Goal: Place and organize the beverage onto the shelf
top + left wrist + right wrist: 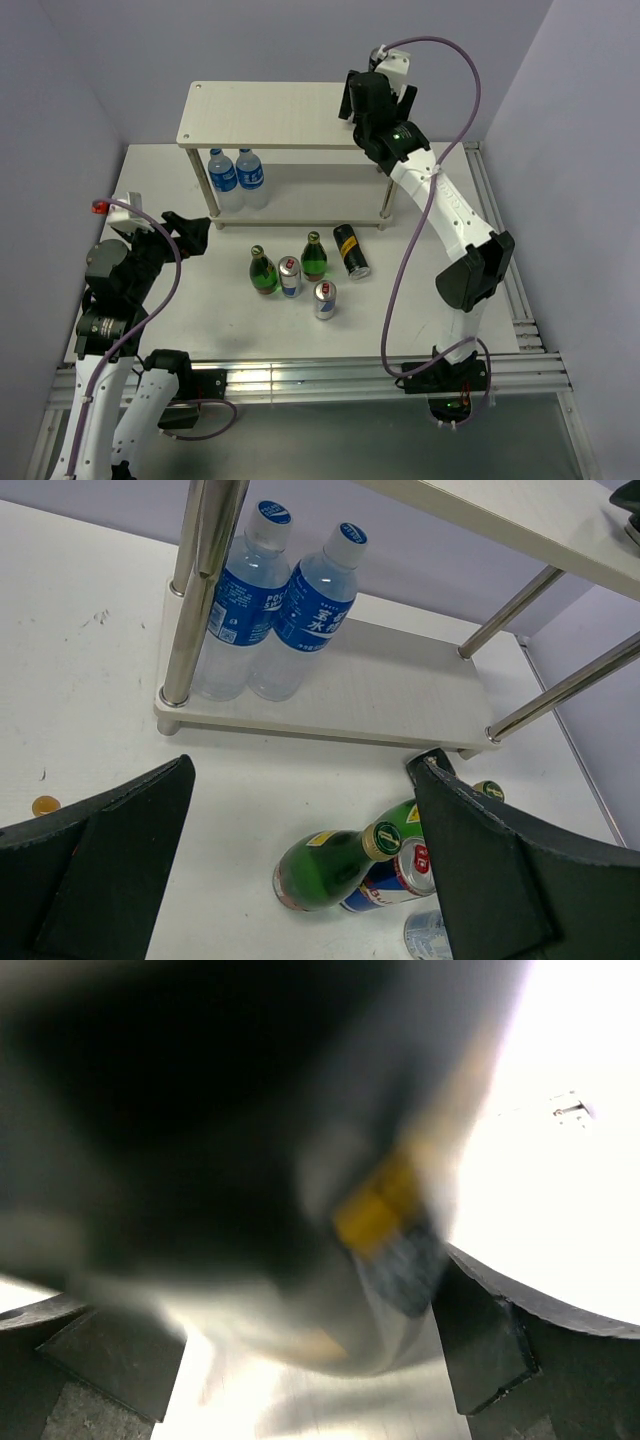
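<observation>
**One can at the top board, five drinks waiting on the table**

One black can fills the right wrist view, blurred, with a yellow label patch showing. It sits between the fingers of the right gripper. Those fingers stand wide apart with no clear contact, so it reads as opened, not gripping.

From above, this gripper sits over the right end of the shelf top board and hides the can.

Step, my call: setting the can on the top tier, at the release. The next move needs a clean lift away without tipping the can, then a reach down for another drink.

The second black can, green bottles and silver cans sit on the table in front of the shelf, well apart from this gripper. The left gripper is wide open and empty, near that group.
</observation>
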